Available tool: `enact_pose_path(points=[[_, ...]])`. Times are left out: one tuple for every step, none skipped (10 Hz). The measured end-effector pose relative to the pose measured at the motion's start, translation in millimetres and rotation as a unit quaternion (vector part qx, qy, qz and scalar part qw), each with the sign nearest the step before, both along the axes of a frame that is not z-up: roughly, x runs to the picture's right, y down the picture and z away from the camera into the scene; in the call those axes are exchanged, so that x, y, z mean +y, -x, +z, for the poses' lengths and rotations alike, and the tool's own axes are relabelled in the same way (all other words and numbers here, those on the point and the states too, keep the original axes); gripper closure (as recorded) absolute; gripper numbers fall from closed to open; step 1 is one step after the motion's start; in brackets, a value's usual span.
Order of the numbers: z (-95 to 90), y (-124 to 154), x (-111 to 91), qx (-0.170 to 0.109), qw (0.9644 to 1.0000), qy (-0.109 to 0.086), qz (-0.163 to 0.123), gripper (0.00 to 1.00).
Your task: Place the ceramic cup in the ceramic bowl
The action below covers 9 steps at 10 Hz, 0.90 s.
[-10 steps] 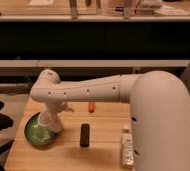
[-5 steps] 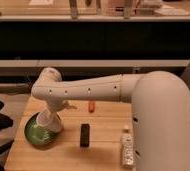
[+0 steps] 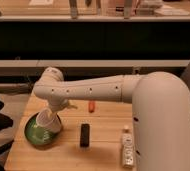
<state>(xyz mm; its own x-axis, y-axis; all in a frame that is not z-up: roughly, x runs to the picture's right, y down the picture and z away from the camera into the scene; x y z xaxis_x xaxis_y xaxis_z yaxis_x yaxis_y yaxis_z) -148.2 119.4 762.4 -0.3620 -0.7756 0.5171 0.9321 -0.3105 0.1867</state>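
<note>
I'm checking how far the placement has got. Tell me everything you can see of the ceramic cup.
The ceramic cup is small, plain white and tapered, with a round rim. It is tilted, rim toward the upper left, over the right side of the green ceramic bowl. The gripper is directly at its upper right; contact with the bowl is unclear.

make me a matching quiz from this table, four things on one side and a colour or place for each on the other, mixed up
1 ceramic cup
2 ceramic bowl
3 black block
4 gripper

a lying flat on the table beside the bowl
b white, tilted over the bowl
c just above the cup, over the bowl
d green, shallow, under the cup

Pairs: 1-b, 2-d, 3-a, 4-c
</note>
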Motion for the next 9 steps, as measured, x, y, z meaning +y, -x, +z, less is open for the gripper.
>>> enact_pose_path(points=[[0.7,-0.6,-0.7,-0.001,1.0000,0.000,0.001,0.20],[2.1,-0.7,-0.8,-0.002,1.0000,0.001,0.002,0.20],[3.4,-1.4,-0.9,-0.003,1.0000,0.001,0.003,0.20],[4.4,-1.8,-1.0,-0.003,1.0000,0.001,0.003,0.20],[5.3,-2.5,-2.1,-0.005,1.0000,0.002,0.004,0.20],[6.3,-3.3,-3.2,-0.006,1.0000,0.002,0.005,0.20],[7.1,-3.4,-3.3,-0.007,0.9999,0.003,0.007,0.20],[8.2,-2.5,-3.8,-0.010,0.9999,0.003,0.008,0.20],[9.3,-3.5,-4.1,-0.010,0.9999,0.003,0.007,0.20]])
